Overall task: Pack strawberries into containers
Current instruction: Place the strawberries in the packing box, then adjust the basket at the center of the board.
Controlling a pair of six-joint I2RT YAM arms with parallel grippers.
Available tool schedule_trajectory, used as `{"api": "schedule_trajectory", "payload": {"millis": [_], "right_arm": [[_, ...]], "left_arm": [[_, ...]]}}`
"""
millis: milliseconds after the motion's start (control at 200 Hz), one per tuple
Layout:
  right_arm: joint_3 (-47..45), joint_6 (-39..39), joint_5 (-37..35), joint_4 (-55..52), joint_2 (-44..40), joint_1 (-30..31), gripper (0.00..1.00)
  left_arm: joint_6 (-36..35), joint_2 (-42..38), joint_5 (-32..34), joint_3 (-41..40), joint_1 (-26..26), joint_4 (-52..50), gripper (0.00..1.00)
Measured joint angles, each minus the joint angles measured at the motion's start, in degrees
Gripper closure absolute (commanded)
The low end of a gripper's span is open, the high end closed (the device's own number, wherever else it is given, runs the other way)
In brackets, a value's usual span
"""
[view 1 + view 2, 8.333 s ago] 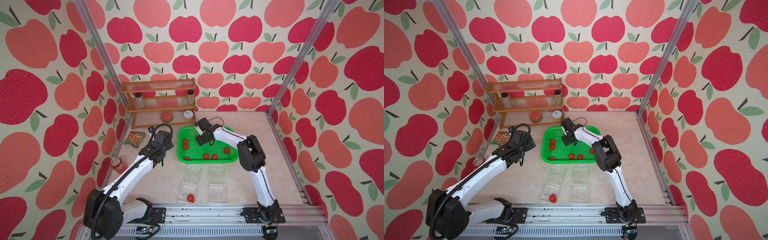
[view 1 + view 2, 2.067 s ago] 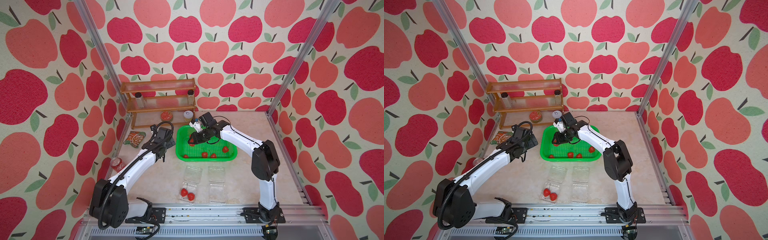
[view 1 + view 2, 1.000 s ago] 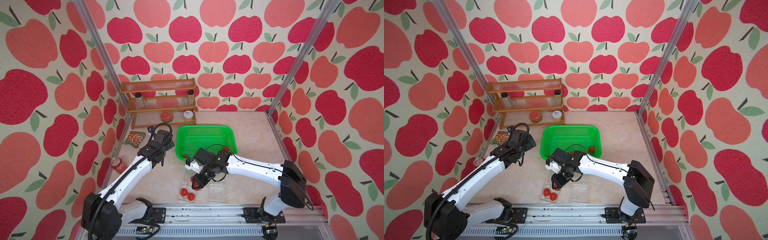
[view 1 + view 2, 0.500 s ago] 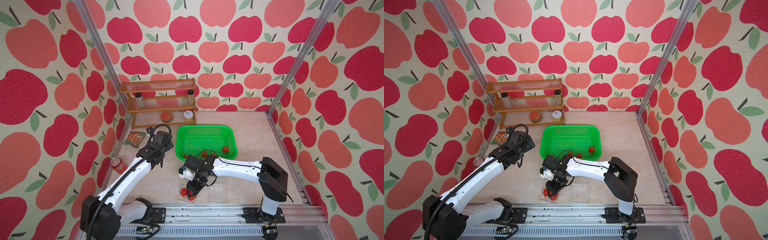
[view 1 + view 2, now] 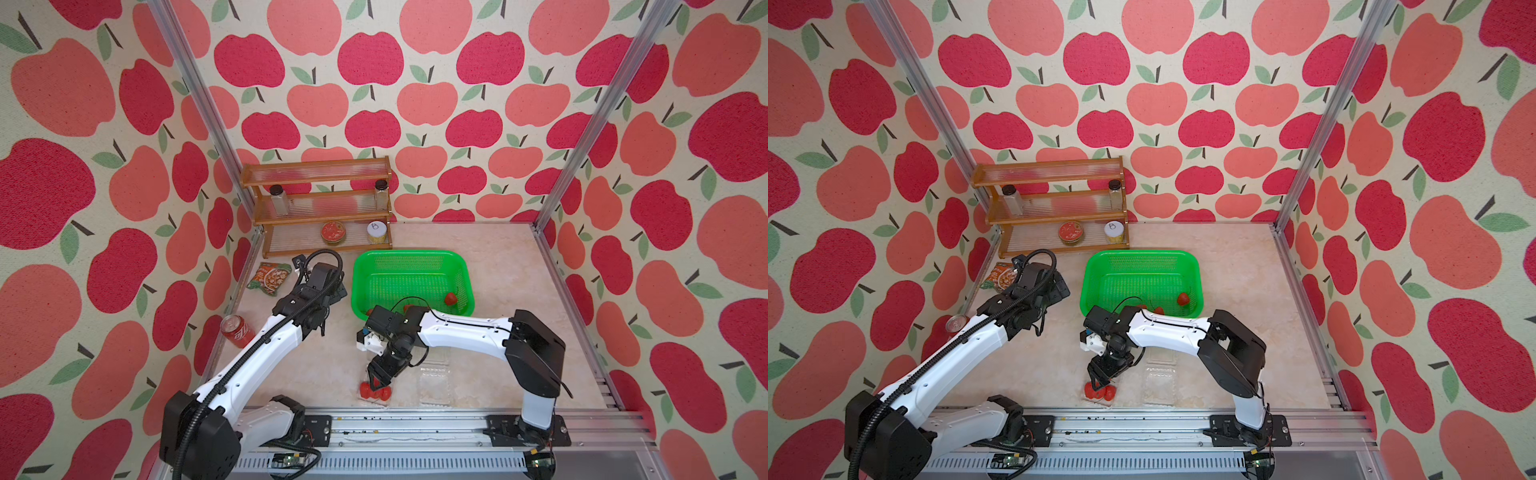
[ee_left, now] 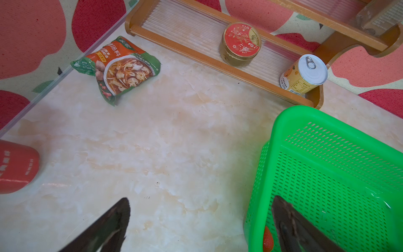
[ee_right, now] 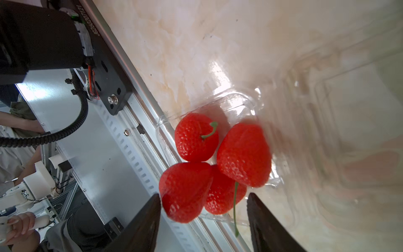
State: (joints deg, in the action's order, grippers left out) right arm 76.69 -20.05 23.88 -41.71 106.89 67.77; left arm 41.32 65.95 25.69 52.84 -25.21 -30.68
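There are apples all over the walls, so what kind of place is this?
Probably a robot practice booth dressed like a kitchen: apple wallpaper, two robot arms on a metal rail, a wooden shelf.

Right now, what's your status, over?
Left claw open by basket. Right claw open over box, four berries beneath. More berries in basket. Nothing in the way.

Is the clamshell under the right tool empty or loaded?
Loaded. In the right wrist view several strawberries lie clustered inside the clear walls of the open clamshell.
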Motion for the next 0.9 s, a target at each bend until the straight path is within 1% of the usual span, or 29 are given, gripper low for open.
{"api": "schedule_trajectory", "payload": {"millis": [240, 285, 385, 450, 485, 550, 620, 670, 785, 900], "right_arm": [[-2.95, -1.31, -3.08, -0.87, -8.76, -1.84, 0.34], [-3.61, -1.44, -3.63, -0.87, -10.71, -2.19, 0.35], [-5.11, -1.90, -4.44, -0.37, -13.53, -4.31, 0.41], [-5.70, -2.34, -4.31, 0.68, -13.73, -6.73, 0.47], [-5.81, -2.47, -4.31, 1.40, -13.31, -8.09, 0.50], [-5.62, -2.43, -4.28, 2.69, -11.85, -10.38, 0.54], [-4.39, -2.34, -4.20, 3.78, -8.92, -12.35, 0.55], [-2.99, -2.27, -3.61, 4.63, -6.36, -13.49, 0.55], [0.48, -1.92, -2.08, 6.45, -1.22, -15.41, 0.55], [2.64, -1.64, -0.76, 8.59, 1.20, -17.40, 0.55]], "left_arm": [[-0.04, -2.01, -1.05, 0.00, -0.70, -2.16, 0.01], [0.02, -2.97, -1.90, -0.02, -1.20, -3.52, 0.04], [1.14, -5.84, -4.17, -0.09, -3.23, -6.10, 0.12], [2.67, -7.67, -5.77, -0.26, -5.57, -8.02, 0.24], [3.80, -8.39, -6.38, -0.35, -7.08, -9.20, 0.34], [6.01, -9.22, -7.67, -0.46, -10.29, -11.65, 0.56], [8.46, -9.40, -9.11, -0.50, -13.97, -14.34, 0.79], [10.10, -9.38, -10.23, -0.50, -16.70, -16.41, 1.00], [14.88, -9.40, -11.91, -0.50, -23.06, -21.53, 1.00], [18.99, -9.73, -13.66, -0.50, -29.44, -24.26, 1.00]]}}
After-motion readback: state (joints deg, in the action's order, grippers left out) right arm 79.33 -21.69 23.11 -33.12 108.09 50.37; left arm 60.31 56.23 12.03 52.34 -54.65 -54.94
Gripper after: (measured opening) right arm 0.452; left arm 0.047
